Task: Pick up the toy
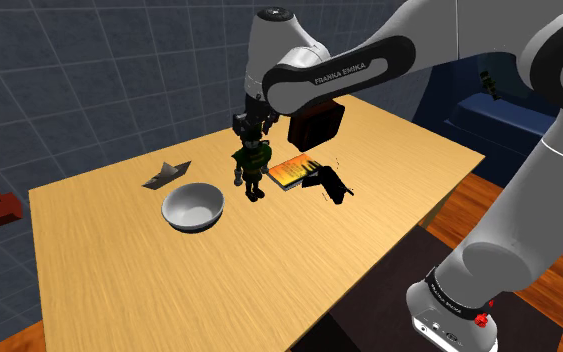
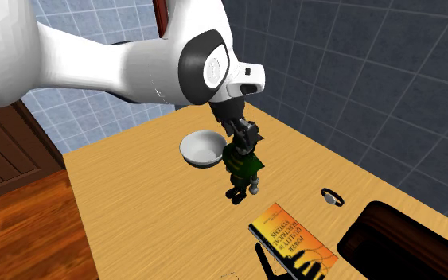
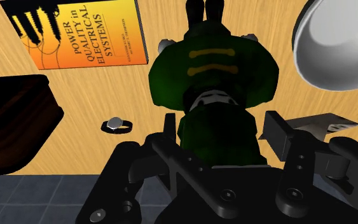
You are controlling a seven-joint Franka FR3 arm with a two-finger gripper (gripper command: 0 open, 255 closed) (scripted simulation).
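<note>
The black gripper (image 1: 252, 128) comes down from above and its two fingers (image 3: 276, 130) squeeze the toy (image 1: 252, 165) by its dark round head, one on each side. The toy is a little soldier man in a green coat with two yellow stripes on the front and black legs. It stands up straight in the middle of the smooth, light wooden table (image 1: 119, 280); I cannot tell if its feet touch the wood. A round, shiny white bowl (image 1: 193, 207) is just beside it. A flat orange book (image 1: 291, 171) lies on its other side. A dark brown box (image 1: 316, 125) sits behind the book. A small wristwatch (image 3: 117, 125) lies near the box.
</note>
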